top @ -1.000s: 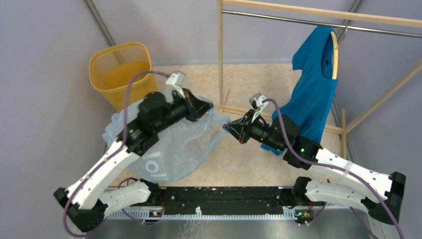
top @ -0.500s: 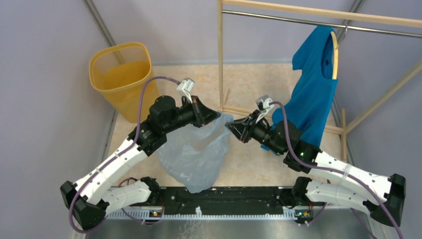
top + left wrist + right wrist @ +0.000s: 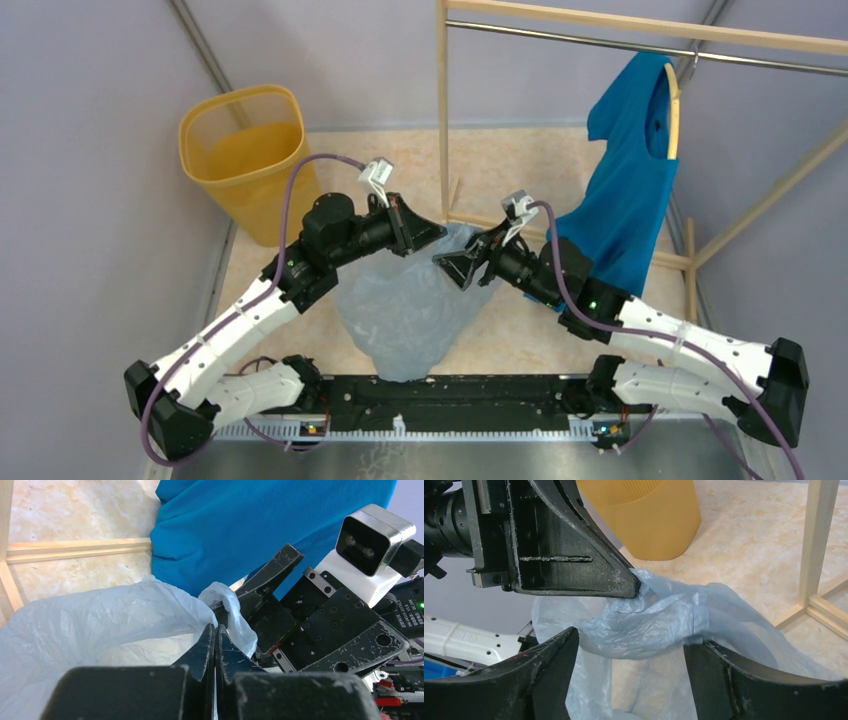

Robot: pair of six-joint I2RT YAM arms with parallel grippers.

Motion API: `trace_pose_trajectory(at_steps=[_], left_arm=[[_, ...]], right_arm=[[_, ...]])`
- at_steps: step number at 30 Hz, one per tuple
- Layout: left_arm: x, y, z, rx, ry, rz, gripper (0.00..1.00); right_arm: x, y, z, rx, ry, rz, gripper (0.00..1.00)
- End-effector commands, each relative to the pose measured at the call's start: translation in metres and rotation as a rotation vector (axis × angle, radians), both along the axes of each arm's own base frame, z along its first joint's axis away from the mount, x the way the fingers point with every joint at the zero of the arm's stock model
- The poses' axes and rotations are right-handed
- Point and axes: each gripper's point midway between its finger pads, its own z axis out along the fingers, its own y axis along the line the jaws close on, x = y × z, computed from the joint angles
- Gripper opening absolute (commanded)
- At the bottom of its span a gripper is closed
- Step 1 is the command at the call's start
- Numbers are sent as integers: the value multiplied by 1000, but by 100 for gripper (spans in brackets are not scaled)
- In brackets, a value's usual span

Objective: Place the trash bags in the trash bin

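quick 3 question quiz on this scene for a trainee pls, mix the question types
1. True or false: the left gripper is shut on the trash bag.
2. The right gripper is: A) open, B) shut on the bag, C) out of view.
3. Is the bag inside the trash bin yet?
Key: 1 true; 2 A; 3 no.

Nothing can be read with certainty. In the left wrist view, a black housing point(image 3: 407, 607) on the other arm, right of and beyond the left gripper's point(image 3: 216, 645) jaws, carries small white print too fine to make out. In the right wrist view, faint grey lettering on a white arm link point(image 3: 469, 637), left of the right gripper's point(image 3: 630, 645) jaws, is blurred.
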Motion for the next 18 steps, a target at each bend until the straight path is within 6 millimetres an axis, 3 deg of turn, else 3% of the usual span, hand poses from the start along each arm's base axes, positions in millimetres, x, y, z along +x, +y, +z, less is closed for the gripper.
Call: trace_pose_trajectory(at_steps=[1,6,11,16,18], left_arm=[[-3,-5,17,-50,-40,-32,0],[-4,-5,18,-49,-39,-33,0],[-4,-4,20,-48,-47,-35,0],[-4,-2,22,-18,-81,-36,0],[0,7,29,21,-114,3,23]], right_arm=[[3,5,31,73,-57,-1,77],[8,18,38,94,-71,13,77],[17,25,37,95,-65,-10,67],[19,24,37,106,-69,-26,34],[19,20,30,87,-60,-36,20]])
